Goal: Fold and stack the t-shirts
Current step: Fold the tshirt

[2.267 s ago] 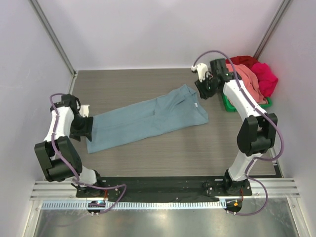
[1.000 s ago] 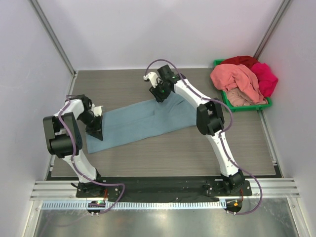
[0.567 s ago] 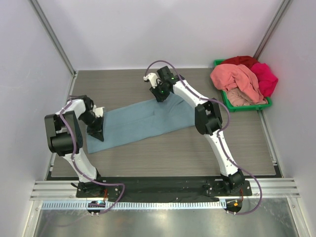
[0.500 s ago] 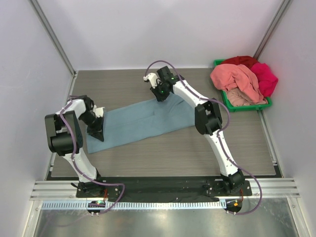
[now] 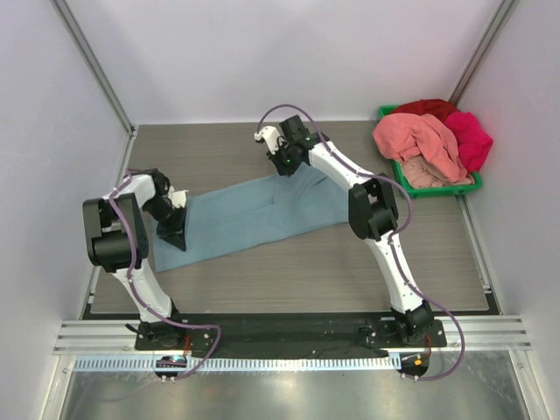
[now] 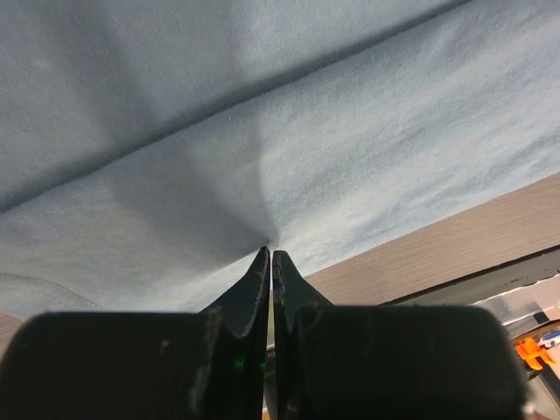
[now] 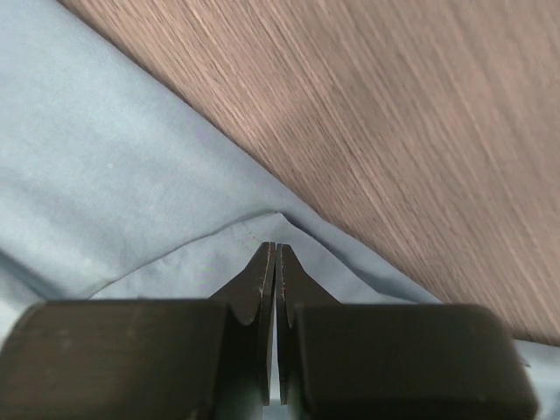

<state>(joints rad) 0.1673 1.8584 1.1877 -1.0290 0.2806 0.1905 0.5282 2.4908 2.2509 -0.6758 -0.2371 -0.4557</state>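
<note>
Blue-grey t-shirt (image 5: 254, 214) flat on the table (image 5: 306, 267) — left jaws and right jaws each shut and empty over it

Right pincer (image 7: 273, 248) is shut and empty near blue-grey t-shirt (image 7: 114, 175) edge.

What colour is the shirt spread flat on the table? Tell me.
Dusty blue-grey: the shirt shows best in the top view.

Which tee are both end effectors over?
The blue-grey t-shirt, spread on the table: left end effector and right end effector are both shut over its cloth, holding none. The salmon-pink tee, magenta tee and red tee sit heaped in the green bin.
</note>
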